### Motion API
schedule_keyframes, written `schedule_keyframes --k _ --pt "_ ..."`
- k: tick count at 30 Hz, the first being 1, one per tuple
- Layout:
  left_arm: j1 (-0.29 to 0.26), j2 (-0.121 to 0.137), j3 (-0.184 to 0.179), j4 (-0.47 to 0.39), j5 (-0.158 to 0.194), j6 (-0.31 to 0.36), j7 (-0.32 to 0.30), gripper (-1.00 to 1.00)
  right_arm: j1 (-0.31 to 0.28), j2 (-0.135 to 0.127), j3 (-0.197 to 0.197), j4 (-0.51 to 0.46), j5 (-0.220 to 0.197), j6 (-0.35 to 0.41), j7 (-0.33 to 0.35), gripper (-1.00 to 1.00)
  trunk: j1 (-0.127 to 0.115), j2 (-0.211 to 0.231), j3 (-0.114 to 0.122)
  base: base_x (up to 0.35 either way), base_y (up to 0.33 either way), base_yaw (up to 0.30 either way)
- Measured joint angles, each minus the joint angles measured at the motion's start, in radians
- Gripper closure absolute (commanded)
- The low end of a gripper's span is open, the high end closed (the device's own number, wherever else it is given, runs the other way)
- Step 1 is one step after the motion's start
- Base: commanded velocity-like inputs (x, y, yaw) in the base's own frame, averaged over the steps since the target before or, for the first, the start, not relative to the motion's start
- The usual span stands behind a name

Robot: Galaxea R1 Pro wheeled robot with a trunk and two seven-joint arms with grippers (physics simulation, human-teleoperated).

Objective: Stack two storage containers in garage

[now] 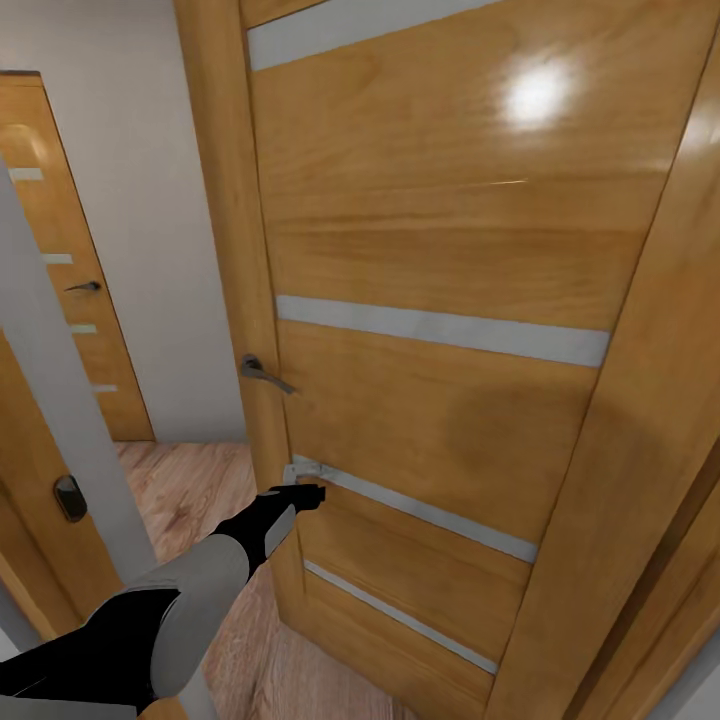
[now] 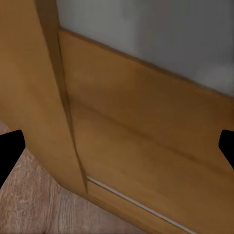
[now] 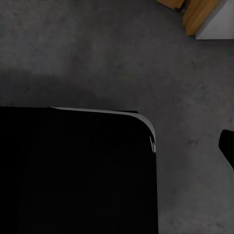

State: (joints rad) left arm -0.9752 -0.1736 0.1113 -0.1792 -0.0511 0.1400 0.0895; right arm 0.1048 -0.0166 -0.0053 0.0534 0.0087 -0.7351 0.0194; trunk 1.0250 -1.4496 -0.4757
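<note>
head view: left claw (image 1: 310, 492) at wooden door (image 1: 440, 300) edge, below handle (image 1: 262, 371), spread unclear | left wrist view: fingertips (image 2: 9, 151) wide apart, door panel ahead, empty | right wrist view: right claw's spread unclear, dark concrete floor (image 3: 97, 58) beyond, black body (image 3: 73, 170) beside

Black-and-grey left arm (image 1: 190, 600)

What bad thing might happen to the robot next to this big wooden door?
The left gripper is right up against the wooden door, so it might scrape the door if the robot rolls forward. The door handle sticks out just above the arm and could snag it. No orange boxes are held, so the job isn't finished.
</note>
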Motion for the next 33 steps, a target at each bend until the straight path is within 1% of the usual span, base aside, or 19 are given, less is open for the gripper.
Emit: schedule_keyframes --k 7,9,10,15,17,24,28,29,33 --pt "0.000 0.000 0.000 0.000 0.000 -0.001 0.000 -1.00 0.000 0.000 0.000 0.000 0.001 0.000 0.000 -1.00 0.000 0.000 0.000 0.000 0.000 0.000" --pt "0.000 0.000 -0.004 0.002 0.005 0.000 0.000 -1.00 0.000 0.000 0.000 0.000 0.001 0.000 0.000 -1.00 -0.001 0.000 0.000 0.256 0.000 0.000" --pt "0.000 0.000 0.000 0.000 0.000 0.000 0.000 -1.00 0.000 0.000 0.000 0.000 0.001 0.000 0.000 -1.00 0.000 0.000 0.000 0.290 0.000 0.000" --pt "0.000 0.000 -0.002 0.001 0.001 0.000 0.000 -1.00 0.000 0.000 0.000 0.000 0.001 0.000 0.000 -1.00 -0.001 0.000 0.000 0.301 0.000 0.000" --pt "0.000 0.000 0.000 0.000 0.000 -0.001 0.000 -1.00 0.000 0.000 0.000 0.000 0.000 0.000 0.000 -1.00 0.000 0.000 0.000 0.135 0.000 0.000" --pt "0.000 0.000 0.000 0.000 0.000 -0.001 0.000 -1.00 0.000 0.000 0.000 0.000 0.000 0.000 0.000 -1.00 0.000 0.000 0.000 0.034 -0.011 0.000" --pt "0.000 0.001 0.004 -0.001 -0.011 -0.001 0.004 -1.00 0.000 0.000 0.000 0.000 0.000 0.000 0.000 -1.00 0.000 0.000 0.000 0.120 -0.111 0.000" --pt "0.000 0.000 0.002 -0.001 -0.005 -0.001 0.002 -1.00 0.000 0.000 0.000 0.000 0.000 0.000 0.000 -1.00 0.000 0.000 0.000 0.059 -0.054 0.000" --pt "0.000 0.000 0.003 -0.001 -0.006 -0.001 0.002 -1.00 0.000 0.000 0.000 0.000 0.000 0.000 0.000 -1.00 0.000 0.000 0.000 0.015 -0.013 0.000"
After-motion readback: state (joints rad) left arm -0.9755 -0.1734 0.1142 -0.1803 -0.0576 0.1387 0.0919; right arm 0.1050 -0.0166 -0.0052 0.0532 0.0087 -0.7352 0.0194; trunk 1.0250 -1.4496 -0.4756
